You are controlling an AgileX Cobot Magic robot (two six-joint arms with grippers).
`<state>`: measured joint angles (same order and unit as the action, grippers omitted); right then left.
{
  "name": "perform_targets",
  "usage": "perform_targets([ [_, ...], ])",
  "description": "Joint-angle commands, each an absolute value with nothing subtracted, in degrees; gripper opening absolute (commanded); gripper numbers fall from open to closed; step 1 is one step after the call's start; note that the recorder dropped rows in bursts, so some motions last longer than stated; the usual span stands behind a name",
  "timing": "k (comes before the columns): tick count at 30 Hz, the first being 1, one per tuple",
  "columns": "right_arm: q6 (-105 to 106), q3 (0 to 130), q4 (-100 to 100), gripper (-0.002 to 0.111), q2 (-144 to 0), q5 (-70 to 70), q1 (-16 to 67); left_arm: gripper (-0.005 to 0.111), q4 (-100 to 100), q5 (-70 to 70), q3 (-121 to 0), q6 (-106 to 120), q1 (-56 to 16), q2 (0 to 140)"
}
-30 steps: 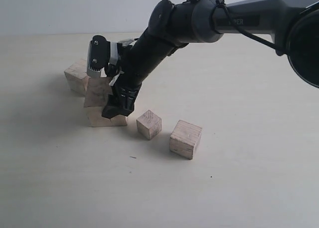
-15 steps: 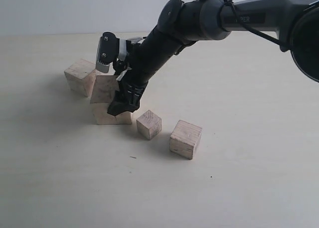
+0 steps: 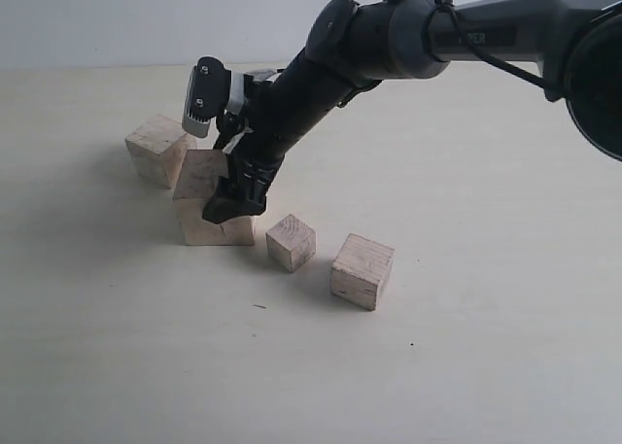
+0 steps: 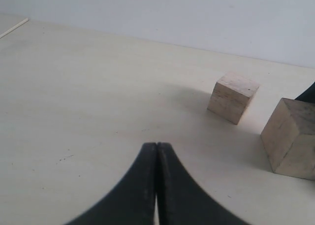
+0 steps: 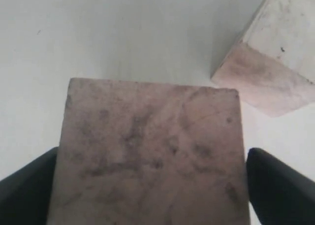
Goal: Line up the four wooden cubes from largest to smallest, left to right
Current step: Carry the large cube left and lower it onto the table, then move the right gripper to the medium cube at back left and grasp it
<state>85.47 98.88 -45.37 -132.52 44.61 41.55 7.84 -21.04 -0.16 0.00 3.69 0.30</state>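
Note:
Four pale wooden cubes lie on the light table. My right gripper [image 3: 222,199] reaches across to the left and is shut on the largest cube [image 3: 206,177], which sits low at the table surface. In the right wrist view this cube [image 5: 152,151] fills the space between the black fingers [image 5: 29,185]. A mid-sized cube [image 3: 155,149] stands just behind and to the left of it, also seen as the cube [image 5: 275,57] and the cube [image 4: 232,97]. The smallest cube [image 3: 291,242] and another mid-sized cube [image 3: 362,270] lie to the right. My left gripper [image 4: 156,146] is shut and empty above the table, out of the exterior view.
The right arm's dark forearm [image 3: 321,75] slants over the table from the upper right. The table's far edge meets a pale wall [image 3: 117,17]. Bare tabletop [image 3: 292,366] stretches in front of the cubes.
The right gripper carried the largest cube a little to the right, away from the far-left cube, then eased back slightly. The other three cubes stayed put.

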Motion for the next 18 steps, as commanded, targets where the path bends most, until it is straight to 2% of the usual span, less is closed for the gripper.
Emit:
perform_targets([
  [1, 85.82, 99.24, -46.26, 0.091, -130.28, 44.84, 41.40, 0.000, 7.87, -20.43, 0.00, 0.00, 3.35, 0.00],
  [10, 84.92, 99.24, -55.69, 0.091, -123.56, 47.37, 41.40, 0.000, 7.87, -20.43, 0.00, 0.00, 3.35, 0.00],
  [11, 83.63, 99.24, -57.29, 0.090, -123.23, 46.02, 41.40, 0.000, 7.87, -20.43, 0.00, 0.00, 3.35, 0.00],
  [15, 77.67, 100.76, -62.79, 0.086, -124.38, 26.21, 42.82, 0.000, 7.87, -20.43, 0.00, 0.00, 3.35, 0.00],
  [18, 69.49, 107.88, -62.53, 0.086, -129.33, 23.90, 44.96, 0.000, 7.87, -20.43, 0.00, 0.00, 3.35, 0.00],
])
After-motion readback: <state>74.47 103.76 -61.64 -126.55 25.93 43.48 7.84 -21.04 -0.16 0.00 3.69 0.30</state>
